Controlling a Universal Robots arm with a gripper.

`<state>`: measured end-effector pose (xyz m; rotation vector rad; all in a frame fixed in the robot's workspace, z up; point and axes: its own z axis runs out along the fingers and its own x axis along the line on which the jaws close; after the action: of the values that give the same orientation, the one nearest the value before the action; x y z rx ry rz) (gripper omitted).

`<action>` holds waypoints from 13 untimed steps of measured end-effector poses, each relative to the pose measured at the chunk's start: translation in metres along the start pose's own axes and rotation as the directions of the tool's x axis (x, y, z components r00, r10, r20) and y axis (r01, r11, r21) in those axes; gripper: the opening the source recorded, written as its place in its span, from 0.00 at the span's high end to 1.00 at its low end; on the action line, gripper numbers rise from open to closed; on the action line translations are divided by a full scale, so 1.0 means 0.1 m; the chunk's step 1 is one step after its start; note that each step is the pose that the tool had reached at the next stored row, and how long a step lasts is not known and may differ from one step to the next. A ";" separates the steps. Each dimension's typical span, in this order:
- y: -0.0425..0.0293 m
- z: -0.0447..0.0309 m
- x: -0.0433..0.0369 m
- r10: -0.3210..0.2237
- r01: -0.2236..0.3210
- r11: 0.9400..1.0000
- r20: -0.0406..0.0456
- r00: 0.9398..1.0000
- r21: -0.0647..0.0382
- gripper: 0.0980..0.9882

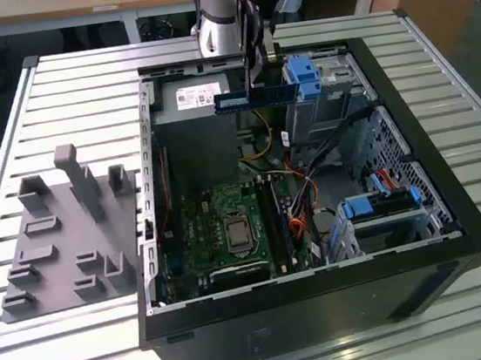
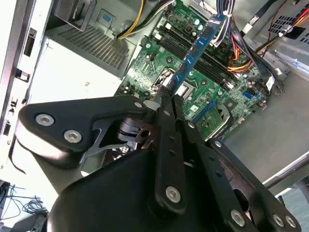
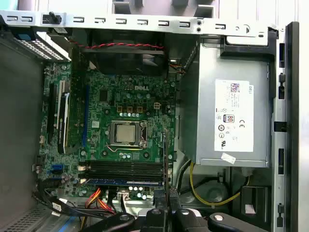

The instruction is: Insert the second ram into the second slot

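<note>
My gripper (image 1: 262, 85) hangs above the open computer case, shut on the second ram (image 1: 235, 101), a thin blue stick held level. In the second wrist view the black fingers (image 2: 166, 104) pinch one part of the stick (image 2: 198, 46), which juts out over the green motherboard. The first wrist view shows the stick edge-on (image 3: 166, 154) beyond the gripper (image 3: 167, 193). The black memory slots (image 3: 120, 169) (image 1: 273, 220) lie below, and the held stick runs crosswise to them. Another blue stick (image 3: 123, 182) sits seated beside the empty slots.
A grey power supply (image 3: 231, 121) fills the case's back corner. Blue drive caddies (image 1: 307, 75) (image 1: 384, 202) and loose cables (image 1: 304, 198) crowd the exterior view's right. The processor (image 3: 126, 133) sits mid-board. A grey fixture plate (image 1: 56, 247) lies on the slatted table.
</note>
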<state>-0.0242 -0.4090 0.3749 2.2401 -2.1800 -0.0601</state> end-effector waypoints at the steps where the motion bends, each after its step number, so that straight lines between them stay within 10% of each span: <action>1: 0.000 0.000 0.000 0.000 0.000 1.000 0.000 1.000 0.000 0.96; 3: 0.002 -0.001 0.051 0.001 -0.001 1.000 -0.024 1.000 -0.001 0.96; 13: 0.002 -0.001 0.068 0.001 -0.001 1.000 -0.035 0.999 -0.001 0.96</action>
<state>-0.0242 -0.4158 0.3749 2.2214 -2.1634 -0.0211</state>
